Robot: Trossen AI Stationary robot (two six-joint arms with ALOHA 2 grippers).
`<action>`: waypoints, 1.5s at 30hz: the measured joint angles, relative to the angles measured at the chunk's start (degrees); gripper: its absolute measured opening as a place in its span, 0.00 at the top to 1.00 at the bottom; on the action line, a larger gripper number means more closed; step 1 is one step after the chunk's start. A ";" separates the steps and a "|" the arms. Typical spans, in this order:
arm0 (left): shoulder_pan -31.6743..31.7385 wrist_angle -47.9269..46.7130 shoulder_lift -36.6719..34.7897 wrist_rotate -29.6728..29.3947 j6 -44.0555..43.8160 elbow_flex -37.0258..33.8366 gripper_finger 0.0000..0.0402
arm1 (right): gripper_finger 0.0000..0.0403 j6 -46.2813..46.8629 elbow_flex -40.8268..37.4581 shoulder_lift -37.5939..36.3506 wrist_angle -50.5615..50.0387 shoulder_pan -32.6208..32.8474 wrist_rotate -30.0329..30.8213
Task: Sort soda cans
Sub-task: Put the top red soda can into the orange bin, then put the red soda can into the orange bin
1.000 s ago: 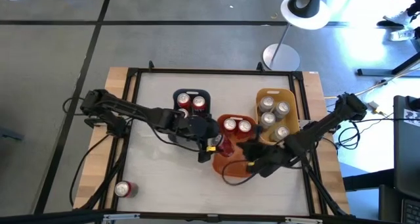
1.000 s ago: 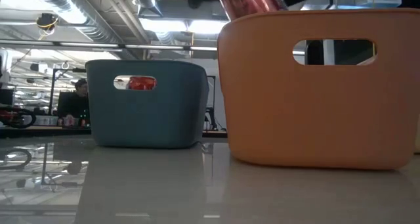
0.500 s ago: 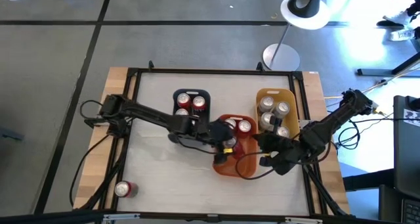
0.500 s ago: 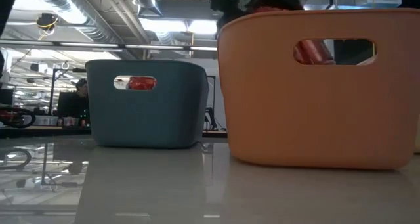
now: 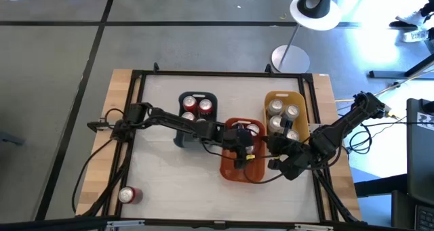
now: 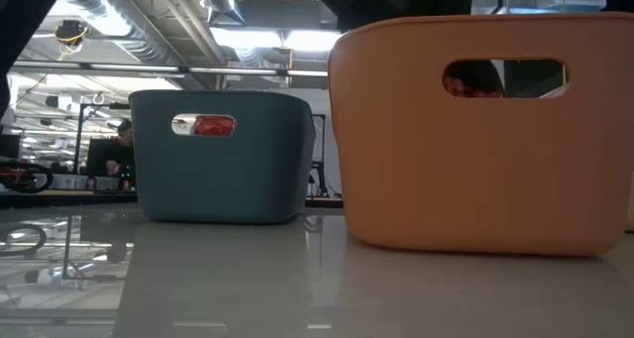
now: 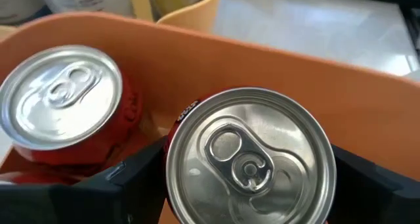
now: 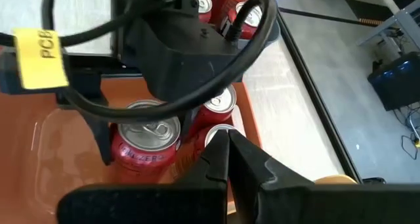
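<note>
red soda can [image 7: 249,161] gripped in left gripper [image 5: 241,148] jaws inside orange bin [image 5: 230,171]; next: release, retract; right gripper [image 8: 226,159] jaws closed nearby.

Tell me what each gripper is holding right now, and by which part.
The left gripper clasps a red soda can by its sides, upright, inside the orange bin. The right gripper is shut and holds nothing, beside that bin.

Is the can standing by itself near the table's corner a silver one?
No, the lone can standing upright at the table's corner is red.
</note>
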 joint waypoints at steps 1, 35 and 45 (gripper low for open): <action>0.17 -0.05 0.07 -0.01 0.03 -0.09 0.25 | 0.99 0.03 -0.04 0.00 -0.01 0.00 -0.01; -14.50 -56.59 -21.32 -12.48 -19.70 -0.48 0.08 | 0.99 1.37 -5.34 -0.04 7.42 0.00 0.89; -35.11 -70.20 -24.93 -6.33 -53.64 -0.48 0.10 | 0.99 1.15 -12.02 0.00 21.08 -0.01 2.54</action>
